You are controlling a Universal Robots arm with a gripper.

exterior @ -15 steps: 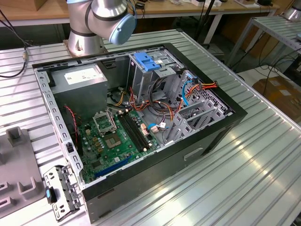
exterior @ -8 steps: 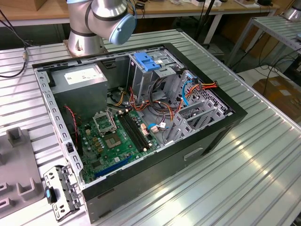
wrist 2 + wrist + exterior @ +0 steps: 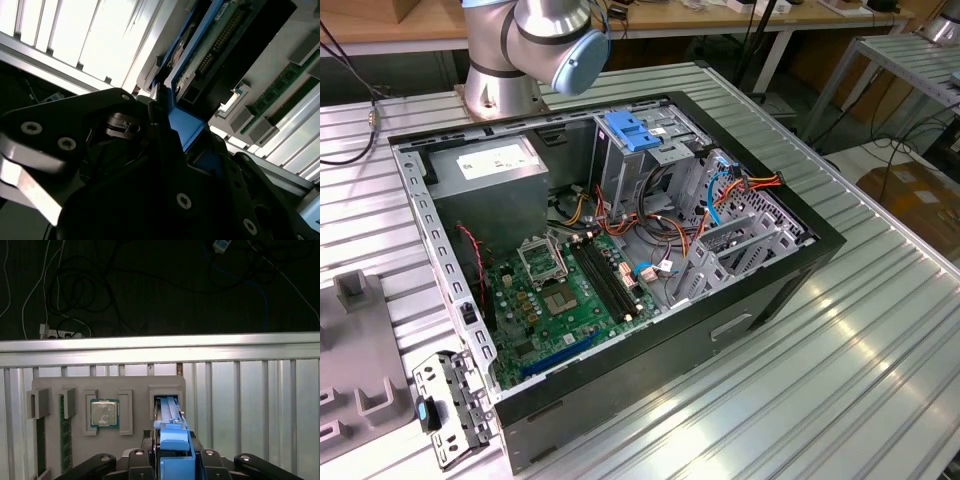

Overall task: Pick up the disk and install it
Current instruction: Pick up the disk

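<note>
The disk [image 3: 170,412] stands on edge in a slot of a grey holder block [image 3: 75,387], with its blue side rail facing the camera. In the first wrist view my gripper [image 3: 174,452] is right at it, one black finger on each side of the blue rail, closed against it. In the second wrist view the disk [image 3: 212,42] shows its green circuit board and blue rail, and it runs away from my gripper [image 3: 167,125].
The holder block also carries a processor chip [image 3: 104,413] and memory sticks [image 3: 62,432]. In the exterior view the open computer case [image 3: 800,270] lies on the ribbed metal table [image 3: 840,380], with a drive cage [image 3: 645,160] topped by a blue latch, a power-supply box [image 3: 490,165] and the arm's base [image 3: 500,85].
</note>
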